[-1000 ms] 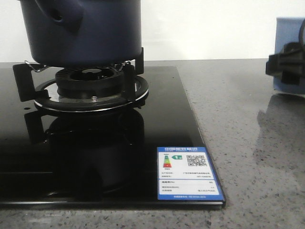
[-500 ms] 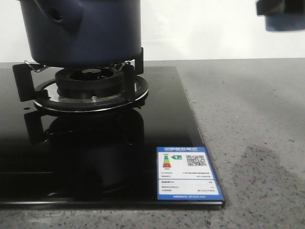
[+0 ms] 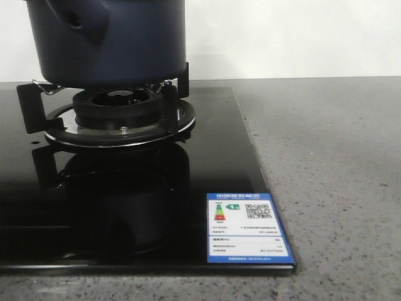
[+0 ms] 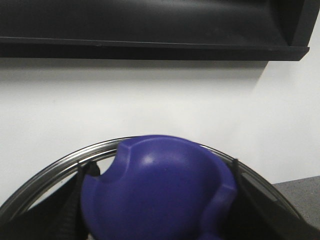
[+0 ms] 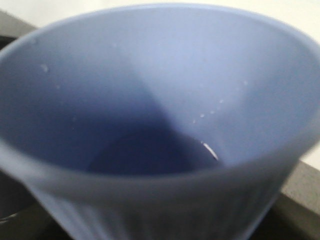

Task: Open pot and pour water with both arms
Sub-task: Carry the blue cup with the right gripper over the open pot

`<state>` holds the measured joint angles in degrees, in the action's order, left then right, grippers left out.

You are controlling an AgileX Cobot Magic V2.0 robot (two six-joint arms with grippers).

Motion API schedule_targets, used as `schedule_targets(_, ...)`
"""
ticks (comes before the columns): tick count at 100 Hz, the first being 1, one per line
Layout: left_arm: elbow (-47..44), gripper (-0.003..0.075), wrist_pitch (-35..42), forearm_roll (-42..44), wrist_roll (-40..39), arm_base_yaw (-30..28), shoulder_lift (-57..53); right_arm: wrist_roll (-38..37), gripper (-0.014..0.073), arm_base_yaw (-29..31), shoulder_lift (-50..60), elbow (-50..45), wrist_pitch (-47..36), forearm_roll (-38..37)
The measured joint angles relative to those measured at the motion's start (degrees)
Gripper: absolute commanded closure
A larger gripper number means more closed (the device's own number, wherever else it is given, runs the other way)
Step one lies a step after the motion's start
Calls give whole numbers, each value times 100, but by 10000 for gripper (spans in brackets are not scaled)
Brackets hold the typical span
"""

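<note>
Front view: the pot [image 3: 109, 41] is sitting at about ten o'clock in the picture, resting on the metal supports of a burner [image 3: 119, 113]. Its stubby hollow handle [image 3: 78, 22] is pointing toward the camera and a little to the left. The burner is standing on a glossy black stove top [image 3: 125, 207], which is mirroring the pot's dark shape. A blue and white label [image 3: 249, 229] is lying flat on the stove top near its corner at five o'clock. The speckled grey desk [image 3: 332, 175] is spreading out from three to five o'clock. Neither hand is showing here.

Left wrist view: a rounded dark blue knob [image 4: 155, 192] is filling the lower middle, blurred by closeness, and a shiny metal rim [image 4: 55, 172] is arching behind it; together they are looking like a lid. Dark parts are flanking the knob on both sides, but whether the left hand is clamping it I cannot tell. A white wall and a dark shelf are sitting behind.

Right wrist view: a pale blue ribbed cup [image 5: 150, 125] is filling nearly the whole picture, its mouth facing the camera, with small droplets clinging inside. The right hand itself is hidden, so its state cannot be told.
</note>
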<state>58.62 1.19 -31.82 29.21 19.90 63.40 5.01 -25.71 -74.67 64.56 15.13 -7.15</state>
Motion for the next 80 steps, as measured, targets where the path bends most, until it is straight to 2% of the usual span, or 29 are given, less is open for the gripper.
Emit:
schedule_targets(48,0,363,0,12,0,0,0,10,258,-982,-1308,1797,2028,-2350)
schedule_targets(80,0,363,0,12,0,0,0,20,258,-1497,-1674,1956,2300,-3930)
